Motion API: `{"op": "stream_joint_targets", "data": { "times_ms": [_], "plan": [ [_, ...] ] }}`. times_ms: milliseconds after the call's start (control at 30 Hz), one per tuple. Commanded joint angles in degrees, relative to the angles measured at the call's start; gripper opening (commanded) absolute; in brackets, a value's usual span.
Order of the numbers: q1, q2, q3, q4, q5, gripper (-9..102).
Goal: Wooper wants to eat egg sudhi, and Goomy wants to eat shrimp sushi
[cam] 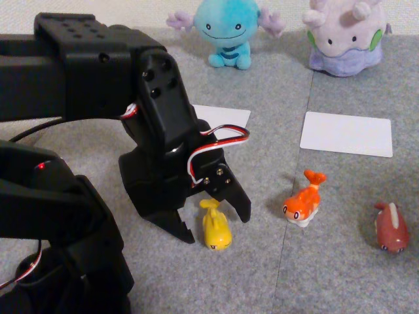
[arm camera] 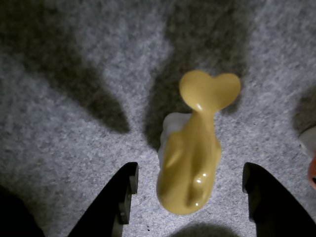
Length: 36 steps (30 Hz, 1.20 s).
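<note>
The yellow fish-shaped egg sudhi point(cam: 215, 226) lies on the grey carpet; in the wrist view the egg sudhi point(arm camera: 193, 148) sits between my two black fingertips, tail pointing away. My gripper point(cam: 214, 223) point(arm camera: 190, 190) is open, straddling it low over the floor without touching it. The orange-and-white shrimp sushi point(cam: 304, 200) stands to the right. Light-blue Wooper point(cam: 226, 29) sits at the back centre and lavender Goomy point(cam: 345, 36) at the back right.
A white card point(cam: 347, 133) lies in front of Goomy, and another white card point(cam: 226, 116) in front of Wooper is partly hidden by my arm. A dark red fish figure point(cam: 391, 227) lies at the right edge. My black arm base fills the lower left.
</note>
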Motion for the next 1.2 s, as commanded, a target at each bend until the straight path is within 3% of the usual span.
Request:
{"op": "stream_joint_targets", "data": {
  "times_ms": [0, 200, 933, 1167],
  "plan": [
    [-0.53, -0.09, -0.09, -0.35, 0.18, 25],
    [-0.62, -0.09, -0.09, -0.26, 0.35, 17],
    [0.09, 0.79, 3.16, -2.46, 0.70, 8],
    [-1.93, 0.44, -3.16, -2.20, 7.47, 6]
  ]
}}
